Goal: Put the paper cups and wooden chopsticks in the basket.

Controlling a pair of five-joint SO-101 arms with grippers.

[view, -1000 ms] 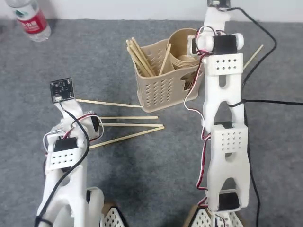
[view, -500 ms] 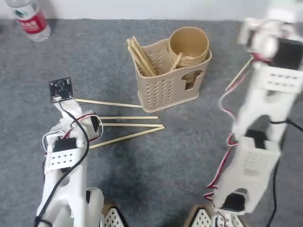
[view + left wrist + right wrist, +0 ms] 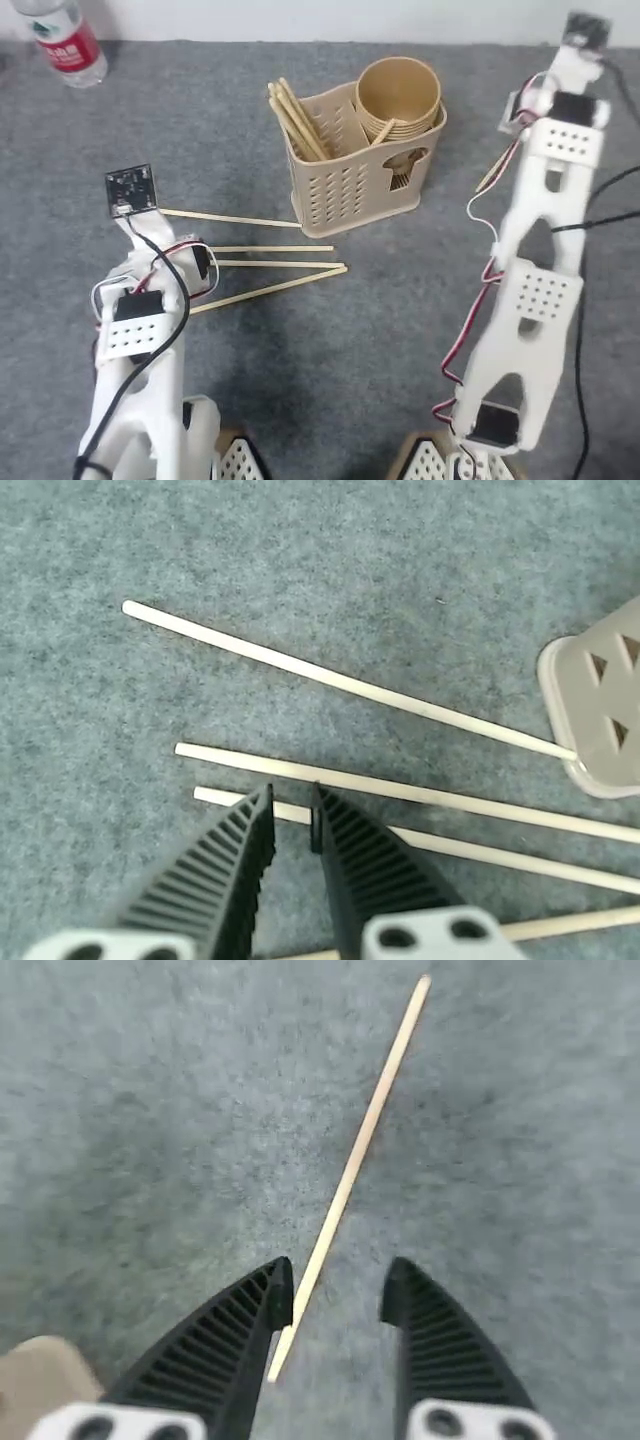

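Note:
A beige slotted basket point(image 3: 350, 185) holds a stack of paper cups point(image 3: 398, 92) and several wooden chopsticks point(image 3: 296, 122). More chopsticks point(image 3: 275, 264) lie on the grey carpet to its left. In the left wrist view my left gripper point(image 3: 291, 798) hangs just above one of them point(image 3: 450, 846), its fingers a narrow gap apart with nothing held. A lone chopstick point(image 3: 493, 171) lies to the right of the basket. My right gripper point(image 3: 335, 1295) stands open over its near end point(image 3: 350, 1175), one fingertip on each side.
A plastic water bottle point(image 3: 62, 38) lies at the far left corner. The right arm point(image 3: 535, 260) stretches along the right side of the carpet and covers part of the lone chopstick. A pale wall borders the far edge.
The right arm has swung away from above the basket to the right, over the lone chopstick. The stacked cups now show in the basket. The left arm has not moved.

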